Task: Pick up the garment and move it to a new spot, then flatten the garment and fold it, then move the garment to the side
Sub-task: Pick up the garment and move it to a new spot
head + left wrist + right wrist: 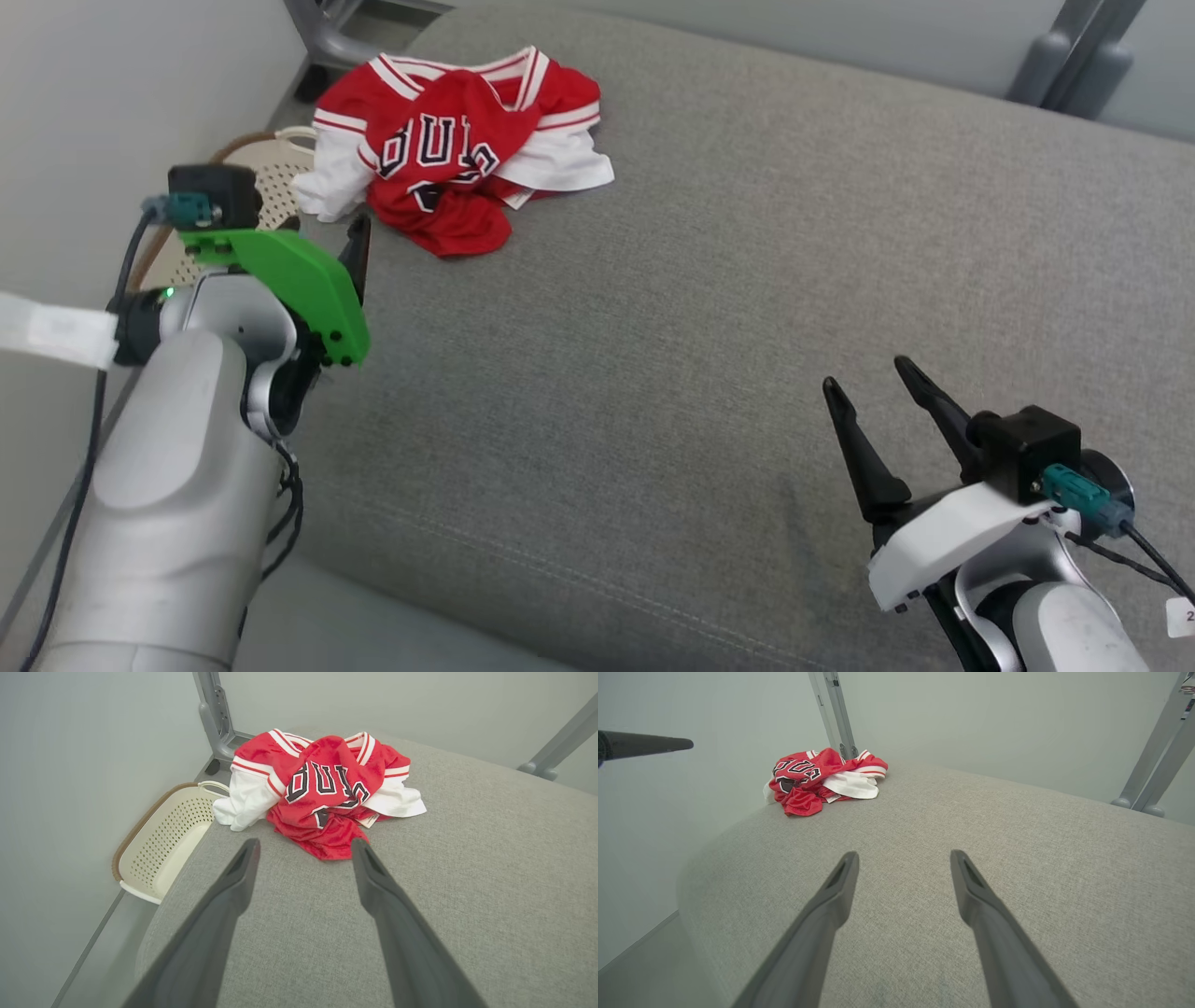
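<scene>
Garment: red and white, crumpled in a heap at the far left corner of the grey cushion. A white sleeve reaches the cushion's edge, next to the basket on the floor. Not yet lifted, flattened or folded. Judged: pick-up step is in hand.

Left fingers: spread wide, holding nothing, pointing straight at the heap. In the left wrist view the red hem lies just beyond the tips and roughly centred in the gap. One tip overlaps the hem in that view, but both are still short of it. Judged: the wide spread suits a thick bunch of cloth, and the slanting approach from above lets the tips straddle the near fold.

Right fingers: also spread, empty, over the near right of the cushion, well apart from the garment. Judged: parked there so the left arm works alone, leaving the bare middle of the cushion free as the new spot.
</scene>
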You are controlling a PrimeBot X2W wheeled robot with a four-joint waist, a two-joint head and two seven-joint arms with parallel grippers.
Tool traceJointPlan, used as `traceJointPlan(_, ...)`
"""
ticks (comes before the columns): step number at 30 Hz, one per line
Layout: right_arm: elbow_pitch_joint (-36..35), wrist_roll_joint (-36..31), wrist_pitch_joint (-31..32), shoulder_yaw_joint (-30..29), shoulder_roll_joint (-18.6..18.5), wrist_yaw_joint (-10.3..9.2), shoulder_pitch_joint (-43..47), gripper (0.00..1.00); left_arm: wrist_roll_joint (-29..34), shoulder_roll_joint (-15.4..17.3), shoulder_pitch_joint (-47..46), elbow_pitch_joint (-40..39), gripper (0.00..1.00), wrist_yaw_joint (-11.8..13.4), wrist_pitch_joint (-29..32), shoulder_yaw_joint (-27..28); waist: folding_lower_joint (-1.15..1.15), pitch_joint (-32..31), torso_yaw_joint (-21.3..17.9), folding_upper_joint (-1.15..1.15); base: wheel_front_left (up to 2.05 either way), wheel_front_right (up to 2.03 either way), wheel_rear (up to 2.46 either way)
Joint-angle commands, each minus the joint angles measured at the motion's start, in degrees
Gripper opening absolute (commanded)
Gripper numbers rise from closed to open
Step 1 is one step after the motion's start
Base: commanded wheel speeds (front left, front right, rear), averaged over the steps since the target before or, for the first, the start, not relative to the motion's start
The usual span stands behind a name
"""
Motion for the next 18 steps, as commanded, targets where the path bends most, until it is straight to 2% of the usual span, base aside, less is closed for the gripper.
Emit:
traceJointPlan(1, -0.64, -0.54, 0.28, 0.18, -0.52, -0.06, -0.96, 1.0, 0.35, -0.31, -1.57, 0.65, 1.0, -0.2, -0.11, -0.2, 0.0, 6.38, -4.96, 0.0, 0.0, 0.0, 0.0)
traceJointPlan(6, -5.25, -1.12, 3.02, 2.18, -2.3, -0.06, -3.05, 1.0, 1.62, 1.06, -10.37, 9.07, 1.0, -1.12, 0.3, -0.93, 0.0, 12.12, -8.17, 0.0, 0.0, 0.0, 0.0)
traceJointPlan(15, -9.17, -1.94, 5.63, 3.09, -3.7, -0.06, -3.29, 1.0, 4.6, 2.61, -18.57, 18.14, 1.0, 1.23, -0.01, -2.78, 0.0, 18.62, -10.95, 0.0, 0.0, 0.0, 0.0)
traceJointPlan(18, -9.48, -2.18, 5.47, 3.04, -3.7, -0.06, -3.16, 1.0, 5.42, 2.85, -19.43, 20.79, 1.0, 3.35, -1.22, -2.85, 0.0, 19.27, -11.67, 0.0, 0.0, 0.0, 0.0)
